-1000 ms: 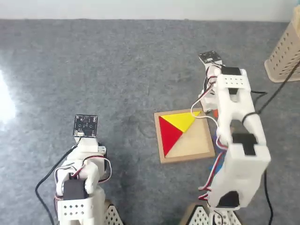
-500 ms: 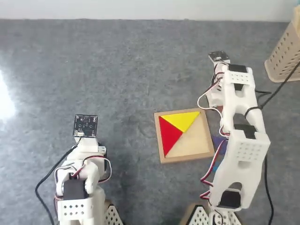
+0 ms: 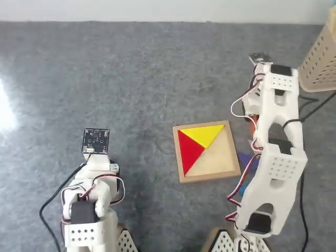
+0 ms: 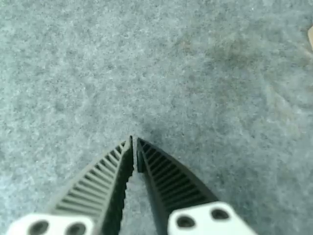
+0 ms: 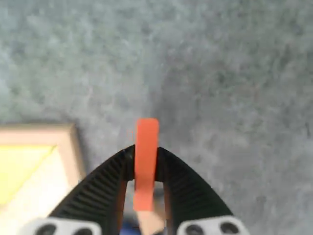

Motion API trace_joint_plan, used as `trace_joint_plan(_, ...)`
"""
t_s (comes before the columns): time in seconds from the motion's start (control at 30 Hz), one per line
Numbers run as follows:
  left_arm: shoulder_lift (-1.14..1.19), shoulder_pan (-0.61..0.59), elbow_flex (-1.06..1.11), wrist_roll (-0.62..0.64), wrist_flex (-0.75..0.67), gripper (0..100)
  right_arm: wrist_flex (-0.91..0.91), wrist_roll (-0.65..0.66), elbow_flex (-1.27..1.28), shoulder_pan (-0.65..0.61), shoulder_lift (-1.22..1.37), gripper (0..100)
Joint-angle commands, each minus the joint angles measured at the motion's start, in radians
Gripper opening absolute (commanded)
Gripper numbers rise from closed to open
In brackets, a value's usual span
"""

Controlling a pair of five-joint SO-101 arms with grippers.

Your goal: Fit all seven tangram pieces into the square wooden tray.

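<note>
Right wrist view: the right gripper (image 5: 145,150) clamps an orange piece (image 5: 146,132) edge-on, just off the corner of the wooden tray (image 5: 74,147).
Its jaws are closed on the thin piece, whose outline cannot be read from this edge. In the high view the tray (image 3: 178,157) lies on grey carpet with a red triangle (image 3: 189,149) and a yellow triangle (image 3: 203,134) inside. A blue piece (image 3: 244,157) beside the tray is mostly covered by the right arm. The left gripper (image 4: 133,143) hangs over bare carpet well apart from the tray, its jaws together on nothing. A basket (image 3: 317,58) is cut off at the frame's edge.
</note>
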Motion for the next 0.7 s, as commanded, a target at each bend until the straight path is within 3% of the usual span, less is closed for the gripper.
trace_joint_plan(0.0, -0.017, 0.000, -0.012, 0.006, 0.005, 1, 0.130, -0.057, -0.104, -0.048, -0.061, 0.6)
trace_joint_plan(0.23, -0.017, 0.000, -0.012, 0.006, 0.005, 1, 0.150, -0.135, 0.089, -0.199, -0.292, 0.6)
trace_joint_plan(0.47, -0.017, 0.000, -0.012, 0.006, 0.005, 1, -0.110, -0.204, 0.617, -0.343, -0.596, 0.6)
trace_joint_plan(0.67, -0.017, 0.000, -0.012, 0.006, 0.005, 1, -0.308, -0.224, 0.876, -0.401, -0.700, 0.6)
